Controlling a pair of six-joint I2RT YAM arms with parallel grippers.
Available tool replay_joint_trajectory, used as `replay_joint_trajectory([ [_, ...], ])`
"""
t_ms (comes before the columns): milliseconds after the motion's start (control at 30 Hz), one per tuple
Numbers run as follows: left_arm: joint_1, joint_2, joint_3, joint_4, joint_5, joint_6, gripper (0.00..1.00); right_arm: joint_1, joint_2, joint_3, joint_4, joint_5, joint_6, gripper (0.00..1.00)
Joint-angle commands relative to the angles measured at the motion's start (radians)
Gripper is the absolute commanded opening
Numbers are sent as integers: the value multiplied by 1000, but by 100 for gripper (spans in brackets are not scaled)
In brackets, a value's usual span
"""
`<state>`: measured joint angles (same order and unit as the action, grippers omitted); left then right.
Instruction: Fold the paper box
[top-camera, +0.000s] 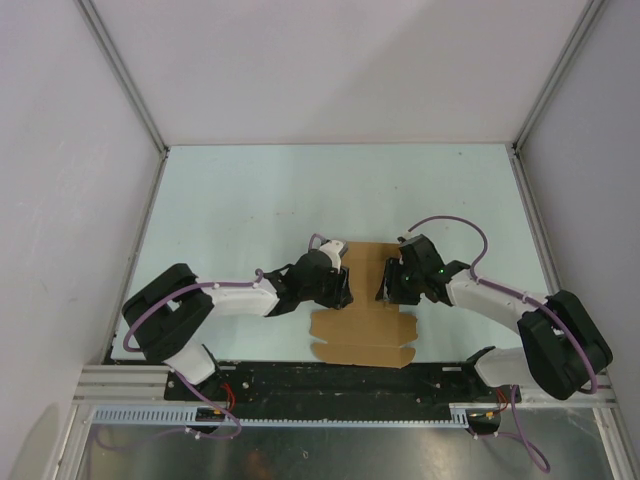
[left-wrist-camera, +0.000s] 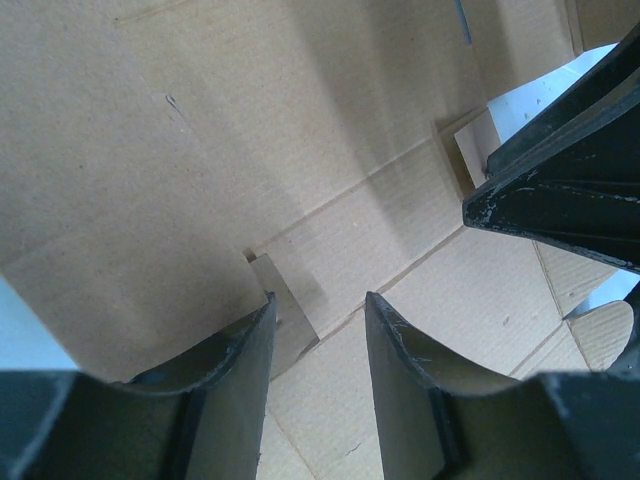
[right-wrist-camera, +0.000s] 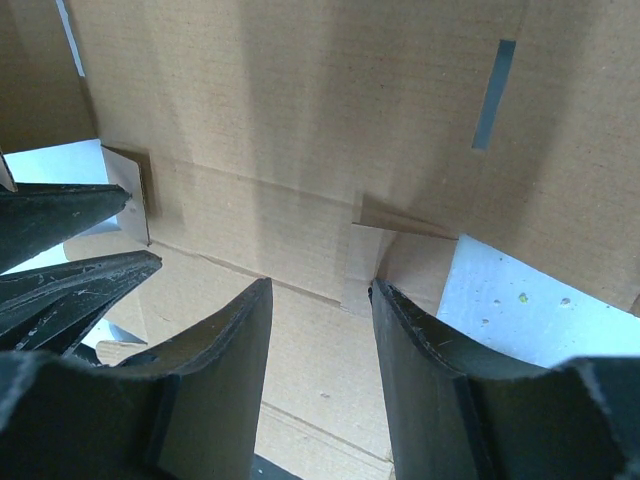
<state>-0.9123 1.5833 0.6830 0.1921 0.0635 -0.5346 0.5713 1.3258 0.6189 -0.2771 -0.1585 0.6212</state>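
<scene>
The paper box (top-camera: 365, 335) is a brown die-cut cardboard sheet lying mid-table between the two arms, with its tabbed end toward the arm bases. My left gripper (top-camera: 343, 288) is at its left edge and my right gripper (top-camera: 386, 288) at its right edge, facing each other over the sheet's far half. In the left wrist view my gripper (left-wrist-camera: 319, 300) is open over the creased cardboard (left-wrist-camera: 350, 150), with nothing between the fingers. In the right wrist view my gripper (right-wrist-camera: 320, 285) is also open above the cardboard (right-wrist-camera: 300, 120). A far panel rises from a crease behind both.
The pale table (top-camera: 250, 200) is walled on the left, far and right sides. A metal rail (top-camera: 300, 415) runs along the near edge. The right gripper's fingers (left-wrist-camera: 560, 190) show in the left wrist view, the left gripper's fingers (right-wrist-camera: 60, 215) in the right wrist view.
</scene>
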Motion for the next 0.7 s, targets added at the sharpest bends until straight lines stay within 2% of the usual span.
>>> replay_joint_trajectory([
  [0, -7, -19, -8, 15, 10, -18, 46, 9, 15, 16, 10, 33, 0, 50],
  [400, -7, -45, -13, 13, 12, -15, 47, 12, 0, 15, 1, 31, -5, 50],
  [667, -7, -218, 6, -77, -24, 7, 50, -40, -187, 61, -86, 22, -18, 50],
])
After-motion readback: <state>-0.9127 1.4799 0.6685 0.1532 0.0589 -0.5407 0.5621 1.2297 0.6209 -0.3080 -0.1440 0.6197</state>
